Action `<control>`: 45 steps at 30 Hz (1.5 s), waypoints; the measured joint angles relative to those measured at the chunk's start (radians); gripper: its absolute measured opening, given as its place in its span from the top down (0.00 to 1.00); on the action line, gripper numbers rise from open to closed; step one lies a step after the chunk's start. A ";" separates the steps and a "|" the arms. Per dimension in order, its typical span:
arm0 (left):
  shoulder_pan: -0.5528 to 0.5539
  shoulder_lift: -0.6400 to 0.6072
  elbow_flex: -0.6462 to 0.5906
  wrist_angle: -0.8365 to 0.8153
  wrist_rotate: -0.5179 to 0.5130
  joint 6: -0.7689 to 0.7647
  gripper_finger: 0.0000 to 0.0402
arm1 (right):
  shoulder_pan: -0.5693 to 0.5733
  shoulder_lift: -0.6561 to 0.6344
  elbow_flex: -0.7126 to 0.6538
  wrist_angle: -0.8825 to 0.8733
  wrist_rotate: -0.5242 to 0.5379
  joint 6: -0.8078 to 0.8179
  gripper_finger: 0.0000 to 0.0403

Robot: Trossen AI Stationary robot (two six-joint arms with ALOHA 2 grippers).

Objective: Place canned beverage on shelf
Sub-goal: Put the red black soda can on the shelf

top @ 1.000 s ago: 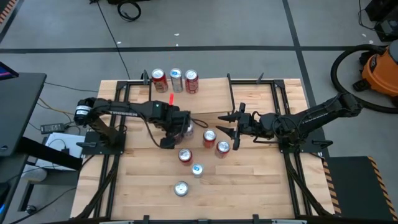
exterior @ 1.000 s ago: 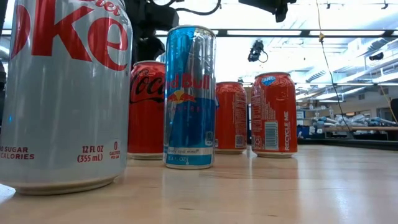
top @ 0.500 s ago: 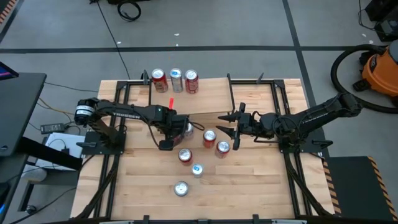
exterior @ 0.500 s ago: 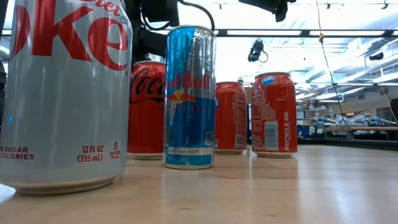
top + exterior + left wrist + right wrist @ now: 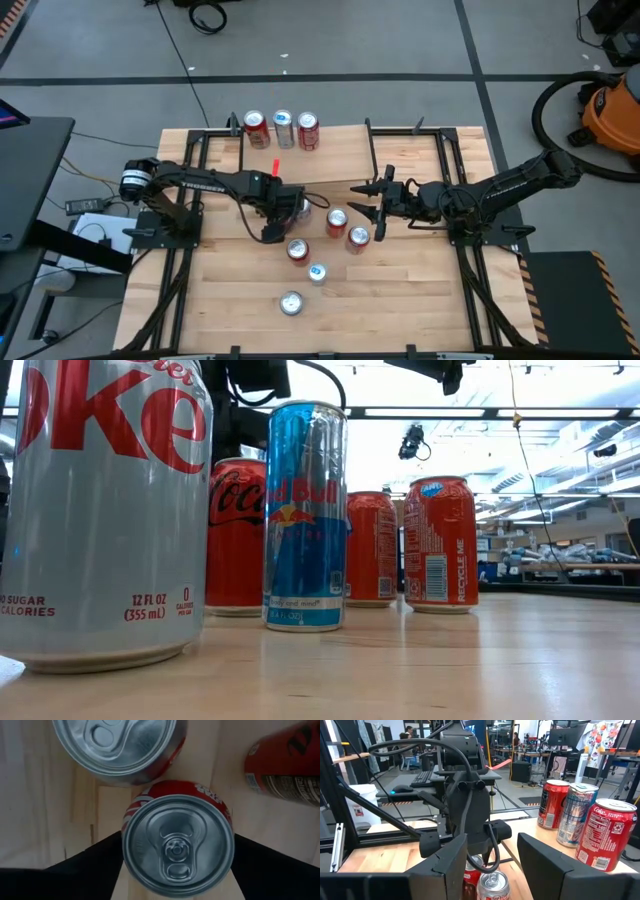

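We are straddling an upright red can [image 5: 178, 845] near the desk's [image 5: 420, 290] centre with our left gripper [image 5: 290, 208], jaws spread either side and not yet clenched. Another can [image 5: 117, 747] is sitting just beside it, so closing off-centre could be knocking one over. The shelf [image 5: 340, 155] is lying toward twelve o'clock. The left wrist view is showing this crowding; the high view is hiding it. Our right gripper [image 5: 372, 205] is waiting at three o'clock, jaws partly parted, empty.

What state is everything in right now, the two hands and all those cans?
left hand: down around the red can, grip unclear.
red can: upright on the table, unopened.
right hand: open, empty, mid-table.
three cans: upright in a row on the shelf.
six other cans: upright on the table.
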 joint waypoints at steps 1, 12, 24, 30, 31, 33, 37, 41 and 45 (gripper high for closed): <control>0.000 -0.001 0.000 0.000 0.000 -0.016 0.20 | 0.000 0.000 0.000 0.000 0.000 0.000 0.54; -0.015 -0.002 0.000 -0.026 -0.023 -0.373 0.20 | -0.003 0.000 0.000 0.008 0.000 -0.016 0.54; -0.014 0.000 0.000 -0.005 -0.017 -0.180 0.06 | -0.013 0.000 0.000 0.016 -0.002 -0.026 0.54; -0.013 0.001 0.033 -0.032 -0.018 -0.092 0.01 | -0.013 0.000 0.000 0.016 -0.002 -0.026 0.54; -0.013 0.000 0.043 -0.036 -0.018 -0.063 0.01 | -0.013 0.000 0.000 0.016 -0.002 -0.026 0.54; -0.017 0.001 0.064 -0.057 -0.022 -0.001 0.01 | -0.013 0.000 0.000 0.016 -0.002 -0.026 0.54; -0.024 0.000 0.085 -0.086 -0.027 0.167 0.00 | -0.013 0.000 0.000 0.016 -0.002 -0.026 0.54; -0.035 0.000 0.086 -0.115 -0.027 0.356 0.00 | -0.013 0.000 0.000 0.016 -0.002 -0.026 0.54; -0.047 0.000 0.086 -0.115 -0.027 0.513 0.00 | -0.013 0.000 0.000 0.016 -0.002 -0.026 0.54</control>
